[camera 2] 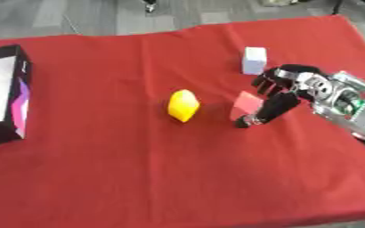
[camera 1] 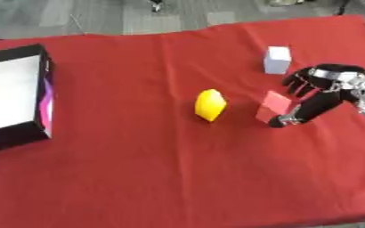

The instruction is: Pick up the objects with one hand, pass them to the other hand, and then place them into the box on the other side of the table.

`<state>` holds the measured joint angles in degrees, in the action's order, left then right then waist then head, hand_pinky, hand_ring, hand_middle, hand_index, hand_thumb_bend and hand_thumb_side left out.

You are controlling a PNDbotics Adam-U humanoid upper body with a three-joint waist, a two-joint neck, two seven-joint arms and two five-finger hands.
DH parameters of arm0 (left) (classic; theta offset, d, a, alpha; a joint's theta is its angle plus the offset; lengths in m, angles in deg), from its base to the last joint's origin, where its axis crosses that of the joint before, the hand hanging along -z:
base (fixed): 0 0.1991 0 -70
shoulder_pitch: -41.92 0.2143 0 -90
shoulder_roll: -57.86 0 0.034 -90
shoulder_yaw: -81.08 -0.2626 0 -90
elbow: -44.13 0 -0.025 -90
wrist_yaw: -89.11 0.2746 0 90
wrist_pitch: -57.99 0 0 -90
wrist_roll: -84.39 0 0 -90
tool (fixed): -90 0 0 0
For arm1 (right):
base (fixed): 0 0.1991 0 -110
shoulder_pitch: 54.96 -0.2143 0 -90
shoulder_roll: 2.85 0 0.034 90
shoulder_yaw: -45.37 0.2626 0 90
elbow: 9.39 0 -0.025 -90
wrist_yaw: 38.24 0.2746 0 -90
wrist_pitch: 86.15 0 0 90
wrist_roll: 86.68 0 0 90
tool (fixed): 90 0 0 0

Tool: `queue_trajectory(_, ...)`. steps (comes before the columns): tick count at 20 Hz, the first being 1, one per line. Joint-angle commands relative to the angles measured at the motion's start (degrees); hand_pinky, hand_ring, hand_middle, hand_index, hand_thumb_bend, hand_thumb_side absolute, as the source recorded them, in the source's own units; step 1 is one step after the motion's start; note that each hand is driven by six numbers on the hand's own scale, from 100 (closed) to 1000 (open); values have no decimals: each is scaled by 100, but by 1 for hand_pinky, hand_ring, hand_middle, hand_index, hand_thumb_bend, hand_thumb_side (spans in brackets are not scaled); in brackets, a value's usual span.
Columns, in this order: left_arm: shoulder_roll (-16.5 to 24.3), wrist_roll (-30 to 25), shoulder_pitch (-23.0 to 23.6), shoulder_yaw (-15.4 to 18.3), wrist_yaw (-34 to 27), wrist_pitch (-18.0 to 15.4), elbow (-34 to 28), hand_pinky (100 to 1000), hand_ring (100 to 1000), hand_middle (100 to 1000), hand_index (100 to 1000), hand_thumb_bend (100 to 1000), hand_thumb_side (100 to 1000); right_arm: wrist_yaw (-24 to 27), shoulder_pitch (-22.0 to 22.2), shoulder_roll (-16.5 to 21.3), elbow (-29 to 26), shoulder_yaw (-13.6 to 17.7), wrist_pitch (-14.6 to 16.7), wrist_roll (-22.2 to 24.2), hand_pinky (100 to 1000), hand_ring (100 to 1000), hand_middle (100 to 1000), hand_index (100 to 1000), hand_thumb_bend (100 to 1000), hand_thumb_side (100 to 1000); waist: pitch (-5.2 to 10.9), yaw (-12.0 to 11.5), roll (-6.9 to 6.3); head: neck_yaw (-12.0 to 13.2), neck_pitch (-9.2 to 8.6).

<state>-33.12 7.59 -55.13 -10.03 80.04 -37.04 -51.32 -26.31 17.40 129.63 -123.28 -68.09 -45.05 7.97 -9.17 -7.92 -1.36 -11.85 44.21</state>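
My right hand (camera 1: 326,95) reaches in from the right edge over the red cloth. A red block (camera 1: 274,105) stands tilted between its curled fingers (camera 1: 298,83) above and its thumb (camera 1: 294,116), which runs along the block's lower right side. The hand pinches the block. A yellow faceted object (camera 1: 210,104) lies in the middle of the table, a little left of the red block and apart from it. A white block (camera 1: 277,59) stands upright just behind the hand. The black box (camera 1: 44,95) with a white inside sits at the table's left edge. My left hand shows in neither view.
The red cloth (camera 1: 178,178) covers the whole table, with grey floor beyond its far edge. The box has a pink and purple side wall (camera 1: 47,107) facing the middle. Open cloth lies between the box and the yellow object and across the near half.
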Motion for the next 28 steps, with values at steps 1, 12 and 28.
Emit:
queue_trajectory(1, 51, -10, -23, 11, -27, -5, -91, 823, 680, 746, 842, 297, 726, -40, -65, 73, -69, 23, -106, -12, 829, 846, 771, 864, 645, 220, 112, -13, -77, -22, -9)
queue_trajectory(12, 4, -30, -8, -8, -40, -6, -80, 823, 680, 746, 841, 296, 728, -29, -94, -53, 170, -77, -244, -166, 832, 843, 767, 860, 612, 209, 86, -56, -109, -59, -9)
queue_trajectory(28, -20, -51, 11, -8, -45, -3, -72, 823, 679, 745, 840, 296, 732, -658, -129, 32, -67, 166, 186, -597, 829, 850, 759, 855, 636, 203, 41, -55, -138, -64, -9)
